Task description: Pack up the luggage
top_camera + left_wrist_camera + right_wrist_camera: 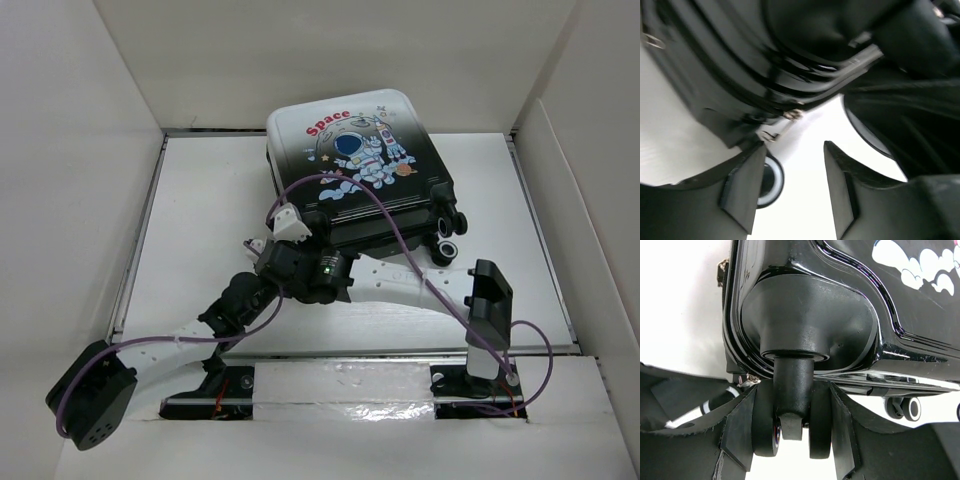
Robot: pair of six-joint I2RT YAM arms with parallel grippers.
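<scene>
Luggage: closed and flat on the white table, toward the back and a little right of centre. Picture side up, with astronaut cartoon and red "Space" lettering. Shell white at the far end, black at the near end. Turned slightly, wheel end toward the arm bases.

Left arm: stretched diagonally from its base to the near left corner of the case.

Right arm: laid leftward from its base to that same corner, just below the case's near edge.

Right gripper: pinching a twin caster wheel at the black corner, a finger pressed against each outer face.

Left gripper: spread, with part of a round black disc showing between the fingers. Glossy black edge of the case just beyond the tips.

Two more wheels: at the near right corner, seen from above.

Round black disc with a pale ring: partly hidden behind one finger in the left wrist view.

Small metal zip pull: at the case's edge, just past the spread fingers.
</scene>
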